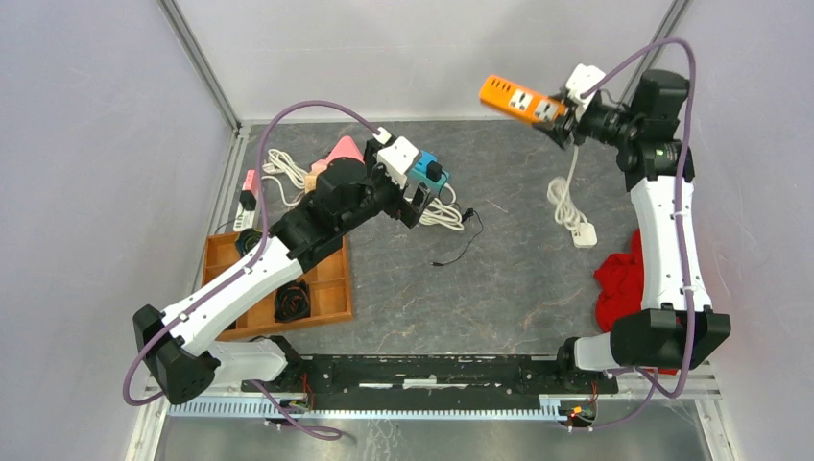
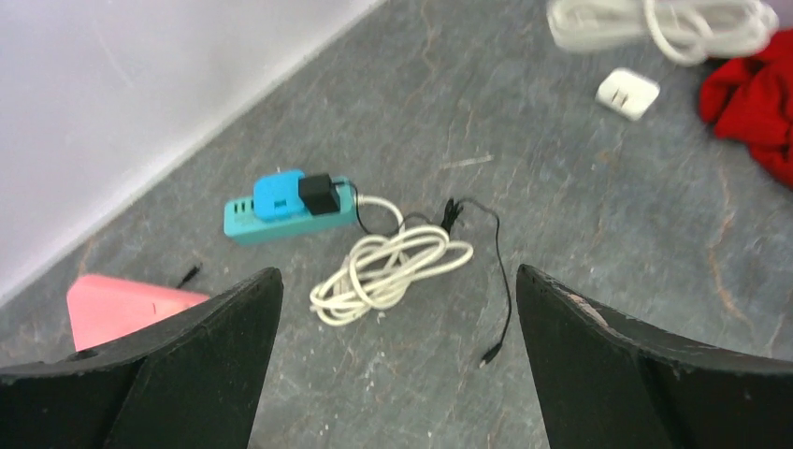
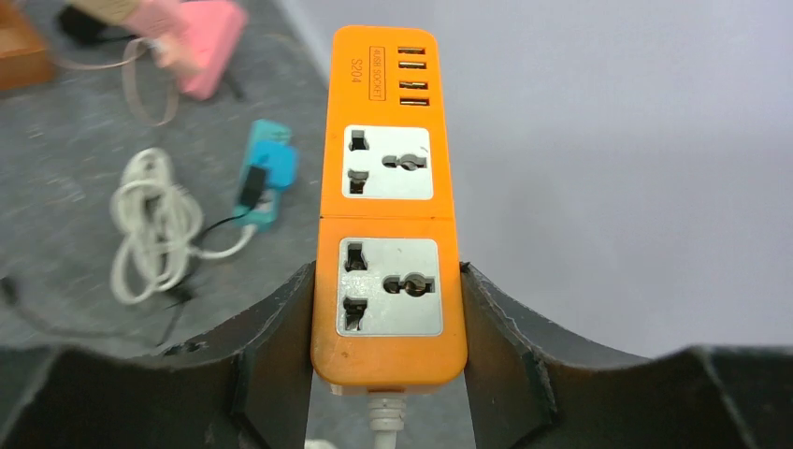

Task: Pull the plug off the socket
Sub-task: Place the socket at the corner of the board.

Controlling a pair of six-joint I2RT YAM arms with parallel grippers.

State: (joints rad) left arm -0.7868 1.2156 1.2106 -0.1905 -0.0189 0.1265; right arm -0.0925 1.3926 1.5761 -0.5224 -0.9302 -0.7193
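Note:
A teal socket strip (image 2: 245, 220) lies on the grey table with a blue adapter (image 2: 278, 194) and a black plug (image 2: 320, 194) seated in it. My left gripper (image 2: 397, 273) hangs open above the table, short of that strip, with nothing between its fingers. From overhead the strip (image 1: 425, 168) shows just past the left wrist. My right gripper (image 3: 385, 269) is shut on the cable end of an orange socket strip (image 3: 388, 206) and holds it in the air at the back right (image 1: 518, 99). Both of the orange strip's sockets are bare.
A coiled white cable (image 2: 374, 276) and a thin black lead (image 2: 500, 309) lie near the teal strip. The orange strip's white cable hangs in a coil; a white plug (image 1: 584, 233) lies apart on the table. A red cloth (image 1: 622, 283) lies right; a wooden tray (image 1: 331, 288) and a pink block (image 1: 341, 152) lie left.

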